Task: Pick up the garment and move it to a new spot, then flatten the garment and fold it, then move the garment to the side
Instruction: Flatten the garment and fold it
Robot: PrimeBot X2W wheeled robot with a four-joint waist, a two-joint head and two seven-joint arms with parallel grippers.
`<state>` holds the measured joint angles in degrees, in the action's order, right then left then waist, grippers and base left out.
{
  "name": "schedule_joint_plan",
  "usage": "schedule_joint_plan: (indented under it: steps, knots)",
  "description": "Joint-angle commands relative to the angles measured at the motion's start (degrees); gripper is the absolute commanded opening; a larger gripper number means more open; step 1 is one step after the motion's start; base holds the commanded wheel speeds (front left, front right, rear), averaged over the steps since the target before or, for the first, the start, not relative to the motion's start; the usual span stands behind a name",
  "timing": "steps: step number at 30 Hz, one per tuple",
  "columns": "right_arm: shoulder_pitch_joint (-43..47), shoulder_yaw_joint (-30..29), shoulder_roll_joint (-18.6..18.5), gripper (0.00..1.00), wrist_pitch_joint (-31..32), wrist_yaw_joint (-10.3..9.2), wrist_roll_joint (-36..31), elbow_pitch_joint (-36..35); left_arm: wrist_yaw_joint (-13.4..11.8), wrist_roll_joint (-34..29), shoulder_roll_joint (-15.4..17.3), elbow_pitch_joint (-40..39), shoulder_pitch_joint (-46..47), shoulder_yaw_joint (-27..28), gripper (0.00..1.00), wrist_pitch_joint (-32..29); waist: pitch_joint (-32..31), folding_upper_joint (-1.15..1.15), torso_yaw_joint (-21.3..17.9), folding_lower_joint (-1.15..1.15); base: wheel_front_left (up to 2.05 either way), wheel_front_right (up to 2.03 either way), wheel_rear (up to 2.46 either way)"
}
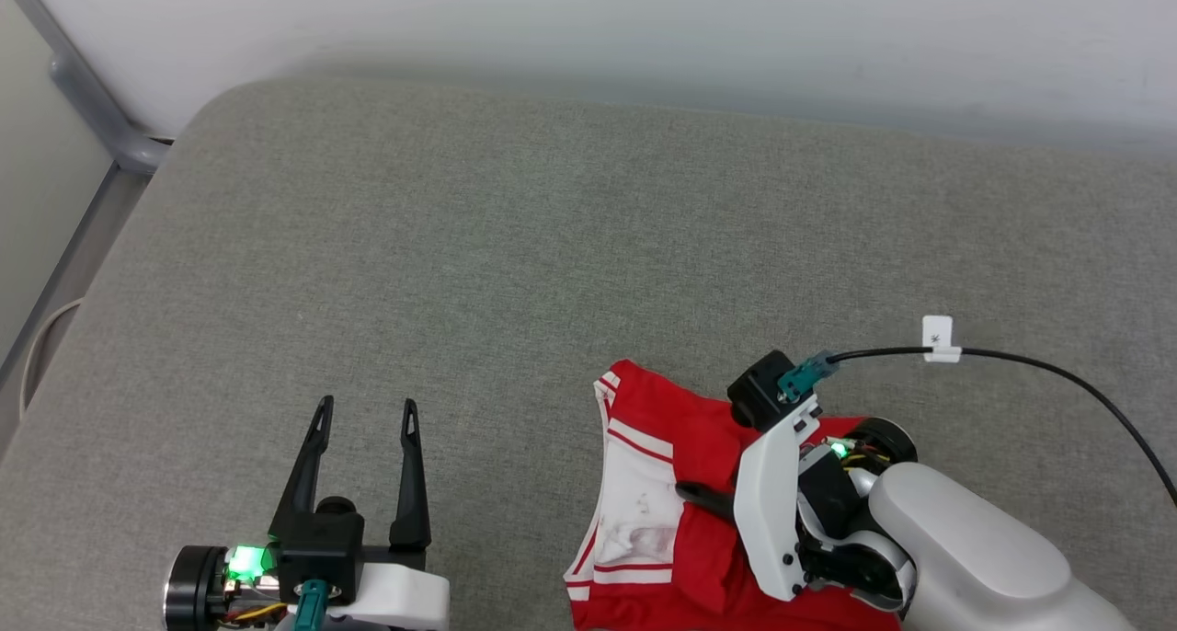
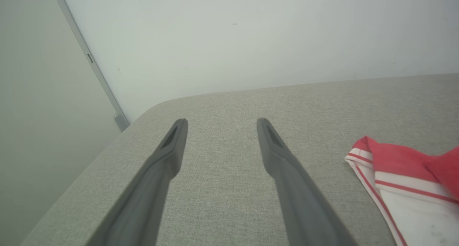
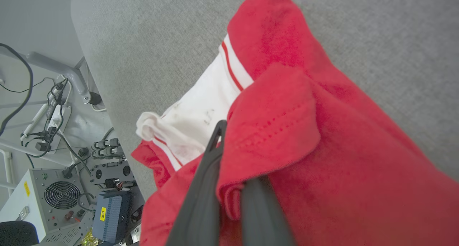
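Observation:
The garment (image 1: 662, 511), a red shirt with a white panel and red-striped trim, lies crumpled at the near edge of the grey cushion (image 1: 515, 245), right of centre. My right gripper (image 1: 690, 493) is down on it, shut on a fold of red cloth; in the right wrist view the garment (image 3: 322, 138) is pinched between the fingers (image 3: 204, 181) and drapes over one of them. My left gripper (image 1: 366, 412) hovers open to the garment's left with nothing between its fingers (image 2: 161, 160). From the left wrist the garment (image 2: 405, 178) shows at the right edge.
A black cable (image 1: 1057, 369) with a white tag runs over the cushion's right side. A pale wall (image 1: 644, 24) stands behind, a grey metal post (image 1: 83, 88) at the left. Beyond the cushion's near edge, electronics boxes (image 3: 64, 199) and power strips sit on the floor.

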<state>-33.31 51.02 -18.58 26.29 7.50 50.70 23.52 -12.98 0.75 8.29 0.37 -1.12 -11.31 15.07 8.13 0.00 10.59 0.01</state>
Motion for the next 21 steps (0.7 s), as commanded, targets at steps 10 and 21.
schedule_joint_plan:
  steps: [10,21]
  knots:
    - [-3.08,3.85,0.23,1.0,-8.84,-0.04,-1.55,7.19,0.05,0.18,-0.17,0.42,-0.12,0.47,1.0,0.14,-0.58,0.0,-0.52,-0.01,0.0,0.0,0.0]
    - [-1.06,-2.93,-6.42,1.0,-23.96,-0.04,-6.54,0.32,-0.09,-0.18,0.41,0.34,-2.44,0.92,1.0,0.13,-4.79,0.0,-4.42,-0.01,0.0,0.0,0.0]
